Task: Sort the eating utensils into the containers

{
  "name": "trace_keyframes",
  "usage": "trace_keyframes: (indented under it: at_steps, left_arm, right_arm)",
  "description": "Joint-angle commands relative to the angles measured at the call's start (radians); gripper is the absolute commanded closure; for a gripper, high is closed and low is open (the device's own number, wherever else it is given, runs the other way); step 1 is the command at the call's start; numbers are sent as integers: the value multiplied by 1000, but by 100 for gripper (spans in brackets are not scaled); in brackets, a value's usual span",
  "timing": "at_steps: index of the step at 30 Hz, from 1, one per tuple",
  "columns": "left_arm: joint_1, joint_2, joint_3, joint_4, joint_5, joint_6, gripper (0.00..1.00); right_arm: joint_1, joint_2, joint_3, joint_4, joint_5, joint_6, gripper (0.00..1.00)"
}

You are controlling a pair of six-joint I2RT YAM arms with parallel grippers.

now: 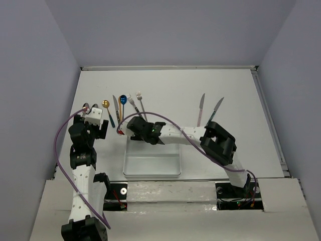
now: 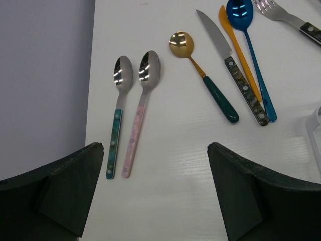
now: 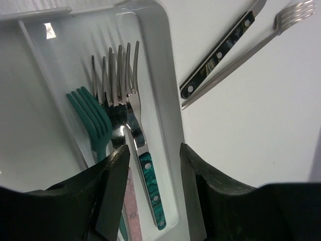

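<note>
Right pincer (image 3: 155,168): fingers apart, over the tray (image 3: 161,75). The compartment beside the tray's rim holds forks (image 3: 123,100), handles partly hidden behind the fingers. Left pincer (image 2: 155,191): fingers wide apart, empty, over the worktop (image 2: 175,160) left of the tray, near two spoons (image 2: 149,68). Overhead, the right arm hides the tray's far end.

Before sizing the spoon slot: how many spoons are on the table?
4, left on the table, going rightward: teal-handled silver spoon, pink-handled silver spoon, gold spoon, blue spoon. More may be hidden.
</note>
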Motion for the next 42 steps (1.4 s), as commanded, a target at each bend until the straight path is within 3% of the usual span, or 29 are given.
trace_keyframes:
  at_steps: [1, 4, 7, 8, 11, 13, 16, 21, 26, 32, 39, 42]
  left_arm:
    - [5, -3, -1, 45, 7, -3, 1]
    - [5, -3, -1, 43, 8, -3, 1]
    - [5, -8, -2, 42, 10, 0, 1]
    - [5, -8, -2, 42, 12, 0, 1]
    - [7, -9, -4, 40, 13, 2, 1]
    - [4, -8, -2, 39, 19, 3, 1]
    - [4, -8, -2, 37, 24, 8, 1]
    - [2, -3, -2, 43, 25, 13, 1]
    - [2, -8, -7, 49, 27, 19, 1]
    - [2, -23, -13, 54, 22, 19, 1]
    - [2, -41, -16, 49, 16, 11, 1]
    - [2, -43, -18, 49, 12, 8, 1]
  right_arm:
    - [3, -161, -4, 35, 45, 72, 48]
    - [-13, -259, -13, 35, 128, 198, 47]
    - [-97, -473, -123, 12, 103, 461, 37]
    - [-142, -530, -165, -14, 76, 647, 36]
    - [-407, -728, -379, -115, -99, 952, 35]
    - [-598, -845, -592, -140, -182, 1051, 34]
    - [-737, -954, -769, -204, -214, 1089, 30]
    - [-748, -1035, -861, -232, -260, 1145, 26]
    - [-748, -1002, -914, -238, -227, 1204, 25]
    - [-748, -823, -900, -221, -322, 1198, 40]
    - [-748, -752, -903, -246, -375, 1192, 46]
    - [-748, -726, -903, -240, -401, 1177, 55]
